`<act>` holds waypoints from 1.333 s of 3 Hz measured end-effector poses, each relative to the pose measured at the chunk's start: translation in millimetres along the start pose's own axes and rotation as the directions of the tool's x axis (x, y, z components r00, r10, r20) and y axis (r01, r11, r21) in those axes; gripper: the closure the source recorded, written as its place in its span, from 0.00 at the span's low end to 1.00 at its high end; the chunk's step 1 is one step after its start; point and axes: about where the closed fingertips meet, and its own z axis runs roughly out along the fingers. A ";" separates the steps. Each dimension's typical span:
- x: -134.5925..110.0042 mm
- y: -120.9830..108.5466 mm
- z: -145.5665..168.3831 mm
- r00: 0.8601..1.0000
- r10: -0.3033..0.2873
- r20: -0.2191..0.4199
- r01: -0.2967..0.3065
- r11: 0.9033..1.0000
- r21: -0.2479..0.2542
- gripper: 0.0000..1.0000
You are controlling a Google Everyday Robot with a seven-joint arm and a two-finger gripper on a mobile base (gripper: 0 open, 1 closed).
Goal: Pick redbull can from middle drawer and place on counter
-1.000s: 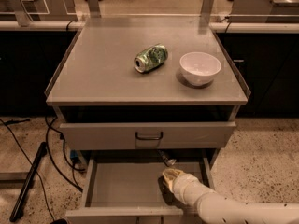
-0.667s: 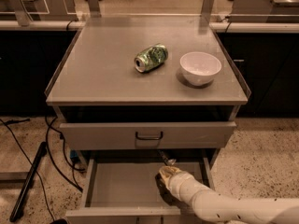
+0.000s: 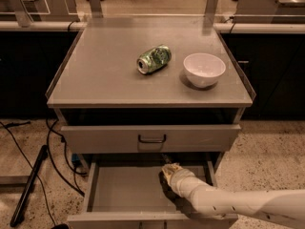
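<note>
The middle drawer (image 3: 121, 189) is pulled open below the counter (image 3: 102, 73), and its grey tray floor shows on the left. My gripper (image 3: 167, 164) reaches into the drawer's back right part, under the closed drawer front above it, with the white arm (image 3: 224, 204) coming in from the lower right. The redbull can is partly visible at the back of the drawer; the gripper covers part of it.
A dented green can (image 3: 153, 58) lies on its side on the counter beside a white bowl (image 3: 204, 69). The upper drawer front (image 3: 150, 138) with its black handle overhangs the open drawer. Black cables and a bar (image 3: 28, 187) lie on the floor at left.
The arm has shifted slightly left and deeper into the drawer. The items on the counter have not moved.
</note>
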 end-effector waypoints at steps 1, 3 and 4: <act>3.4 -8.6 13.3 1.000 0.007 -0.014 -0.007 1.000 0.010 0.46; 10.3 -25.7 31.7 0.999 0.025 -0.036 -0.024 0.999 0.032 0.34; 17.6 -31.8 47.6 0.998 0.040 -0.058 -0.037 0.998 0.045 0.35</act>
